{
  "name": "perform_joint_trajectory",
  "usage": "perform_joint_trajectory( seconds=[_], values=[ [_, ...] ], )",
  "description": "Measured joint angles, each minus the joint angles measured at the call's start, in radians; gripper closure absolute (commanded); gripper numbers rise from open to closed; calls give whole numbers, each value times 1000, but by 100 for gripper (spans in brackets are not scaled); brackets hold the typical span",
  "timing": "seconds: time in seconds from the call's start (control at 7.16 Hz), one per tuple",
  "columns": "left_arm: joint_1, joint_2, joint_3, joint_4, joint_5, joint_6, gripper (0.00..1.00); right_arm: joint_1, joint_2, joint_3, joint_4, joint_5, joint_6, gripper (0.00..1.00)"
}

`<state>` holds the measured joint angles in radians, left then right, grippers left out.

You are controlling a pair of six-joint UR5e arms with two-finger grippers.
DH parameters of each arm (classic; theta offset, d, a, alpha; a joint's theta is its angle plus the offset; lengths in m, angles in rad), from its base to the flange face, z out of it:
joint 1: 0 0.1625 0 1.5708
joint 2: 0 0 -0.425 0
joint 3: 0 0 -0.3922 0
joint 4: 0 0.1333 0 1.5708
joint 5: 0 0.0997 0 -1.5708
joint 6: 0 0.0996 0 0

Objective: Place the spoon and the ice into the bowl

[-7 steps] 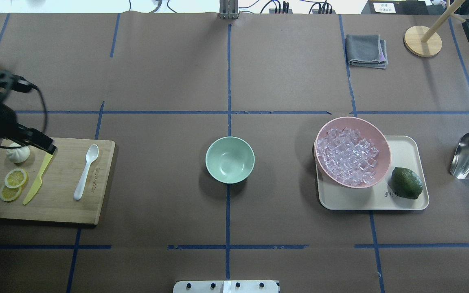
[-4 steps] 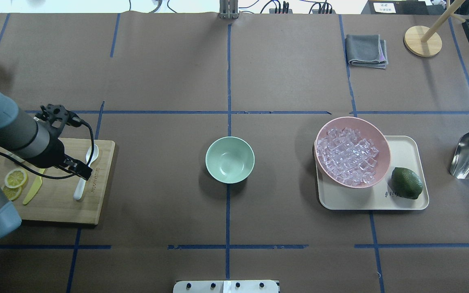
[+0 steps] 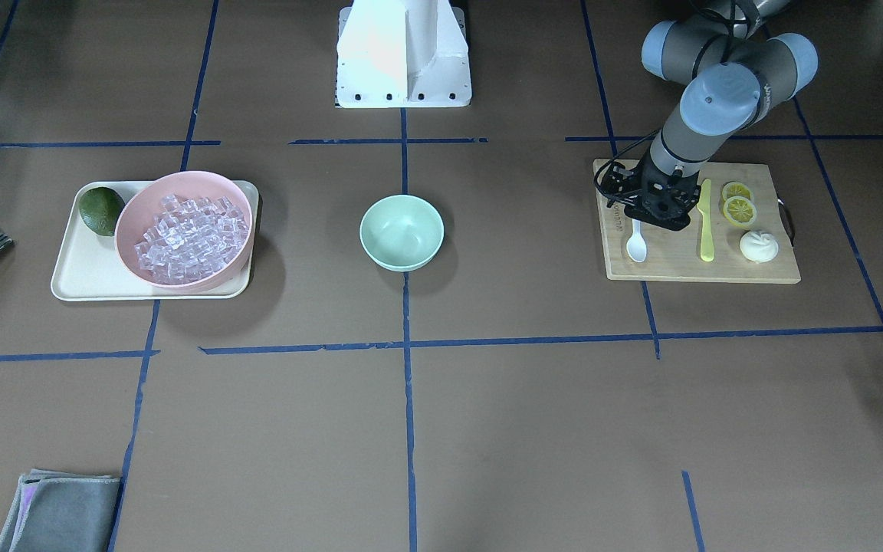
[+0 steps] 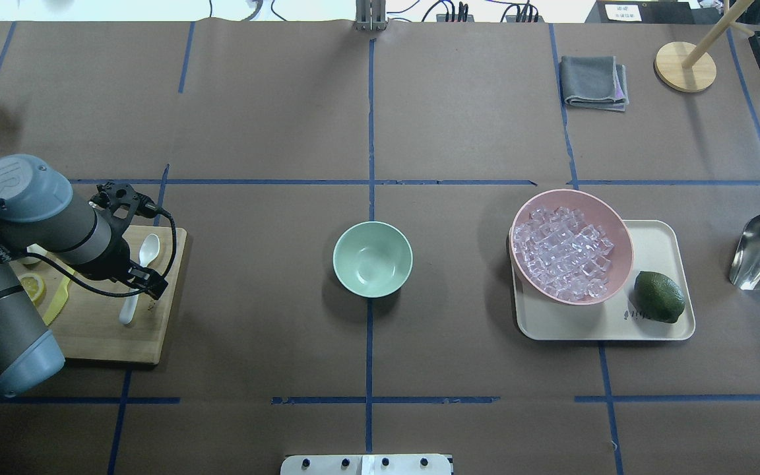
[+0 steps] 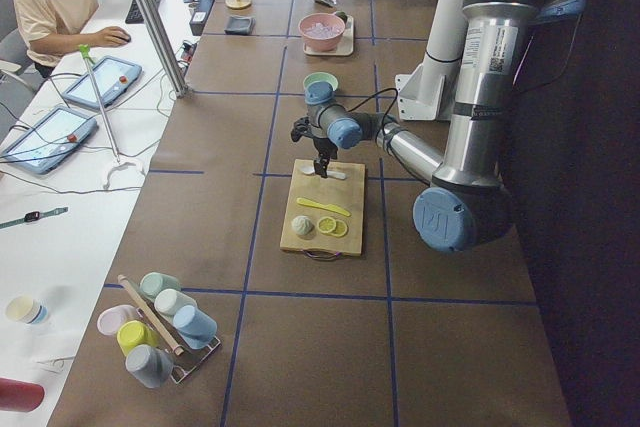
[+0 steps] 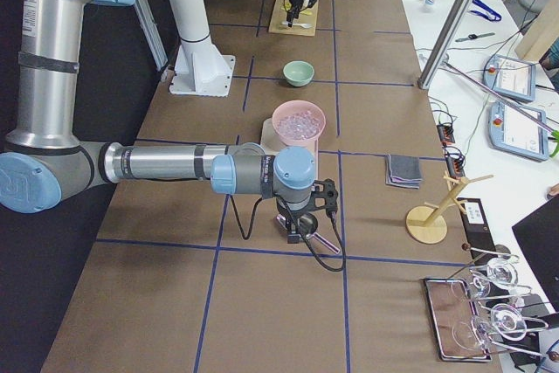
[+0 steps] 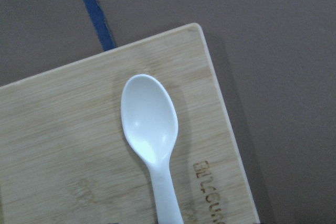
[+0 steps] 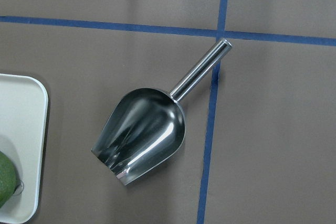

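The white spoon (image 4: 149, 249) lies on a wooden cutting board (image 4: 96, 336) at the left; its oval bowl is near the middle of the left wrist view (image 7: 149, 121). My left gripper (image 4: 149, 282) hangs over the spoon's handle, seemingly open and empty, also in the front view (image 3: 658, 218). The mint-green bowl (image 4: 373, 258) stands empty at the table's middle. The ice (image 4: 563, 254) is heaped in a pink bowl (image 4: 619, 227) on the right. My right gripper (image 6: 301, 226) shows only in the right side view, above a steel scoop (image 8: 142, 137); I cannot tell whether it is open.
A yellow knife (image 3: 707, 222), lemon slices (image 3: 738, 207) and a white bun (image 3: 758, 245) share the board. The pink bowl and an avocado (image 4: 659, 297) sit on a beige tray (image 4: 657, 244). A grey cloth (image 4: 594, 80) and a wooden stand (image 4: 685, 66) are at the far right.
My left arm has swung right across the board, from over the knife to over the spoon's handle. The spoon, the bowls and the scoop have not moved.
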<state>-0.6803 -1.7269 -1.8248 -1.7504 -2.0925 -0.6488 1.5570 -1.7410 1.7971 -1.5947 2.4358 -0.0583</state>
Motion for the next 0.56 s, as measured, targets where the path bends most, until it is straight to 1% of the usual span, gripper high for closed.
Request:
perform_joint_trajectory(
  seconds=[0.14,0.42,0.56],
  values=[
    [0,-1,4,0,0,0,35,0,0,0,0,0,0,0],
    [1,-1,10,1,0,1,35,0,0,-2,-1,0,-1,0],
    [1,-2,12,1,0,1,37,0,0,-2,-1,0,-1,0]
  ],
)
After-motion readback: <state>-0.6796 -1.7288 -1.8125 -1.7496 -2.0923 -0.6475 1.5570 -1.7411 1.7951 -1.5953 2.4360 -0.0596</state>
